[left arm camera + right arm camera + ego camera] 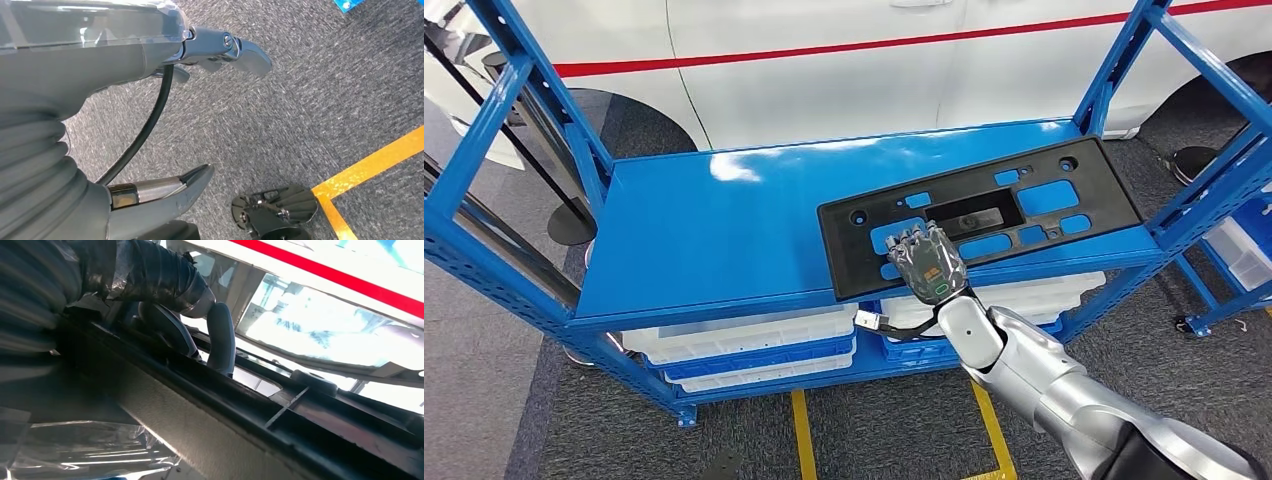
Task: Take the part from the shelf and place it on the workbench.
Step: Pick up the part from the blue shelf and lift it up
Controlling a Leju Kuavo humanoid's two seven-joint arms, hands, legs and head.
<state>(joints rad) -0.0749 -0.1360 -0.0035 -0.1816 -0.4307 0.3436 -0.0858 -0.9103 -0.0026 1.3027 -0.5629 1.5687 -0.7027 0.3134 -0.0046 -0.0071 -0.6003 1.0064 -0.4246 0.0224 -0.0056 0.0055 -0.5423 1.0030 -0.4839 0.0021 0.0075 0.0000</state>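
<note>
We see the part, a long black plastic panel (984, 215) w/ rectangular cut-outs, held up just above the blue shelf (714, 225) toward its 3 o'clock end, slightly skewed, near edge overhanging the shelf's front lip. Blue shows through the openings. In the right wrist view the panel's (300, 435) dark ribbed underside fills the foreground at close range; detail there is murky.

Our right hand (929, 262) sits at the panel's near edge, approx 7 o'clock of its middle, back of hand up, fingers laid over the top face. In the wrist view the hand (195, 325) has a grey finger hooked over the panel's edge and touching it. The thumb is closed against the fingertips, so the hand truly grips the panel. The silver forearm runs off toward 5 o'clock, cut off at the frame corner.

Left hand (200, 115) hangs over grey carpet (310, 100), fingers apart, nothing in it; a yellow floor line (370, 162) lies beyond it.

Below the shelf, white bins (744, 345) sit on the lower level, partly hidden by the shelf. Behind, at 12 o'clock, a white car body w/ red stripe (854, 45), cropped at top.
</note>
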